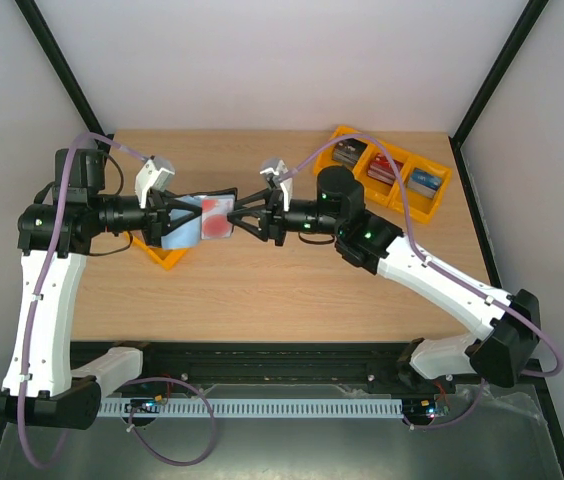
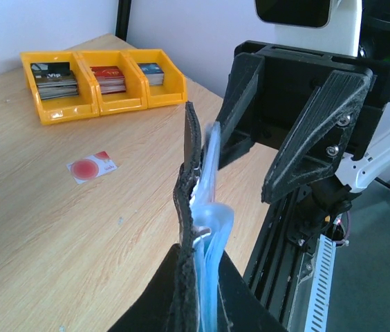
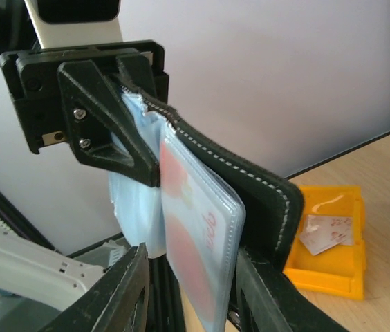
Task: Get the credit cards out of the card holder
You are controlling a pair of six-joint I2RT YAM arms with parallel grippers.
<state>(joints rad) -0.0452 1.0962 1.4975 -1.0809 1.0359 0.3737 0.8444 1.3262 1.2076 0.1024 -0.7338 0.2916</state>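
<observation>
The left gripper (image 1: 174,215) is clamped on the top of the holder (image 3: 250,187) and hangs it open in the air above the table (image 2: 50,228), with the black cover on one side and the clear pockets on the other. A card (image 3: 195,207) with red blotches sits inside the outermost pocket. One card (image 2: 93,166) lies loose on the table, and a few pale ones (image 3: 323,232) lie in the tray (image 3: 326,273) below the holder. The right gripper (image 1: 239,214) faces the left one with its jaws apart, one finger on each side of the pocket's lower edge. I see no firm pinch. The step in hand looks like drawing out the pocketed card. To do it well, the right fingers should close on the card itself, through or just past the pocket mouth, not on the cover or on both sleeves together. The pull should run along the pocket's opening, slow and straight, while the left grip holds firm. The film is floppy, so a skewed pull may buckle it or drag the holder out of the left jaws. Which edge of the pocket is open cannot be told from here.
</observation>
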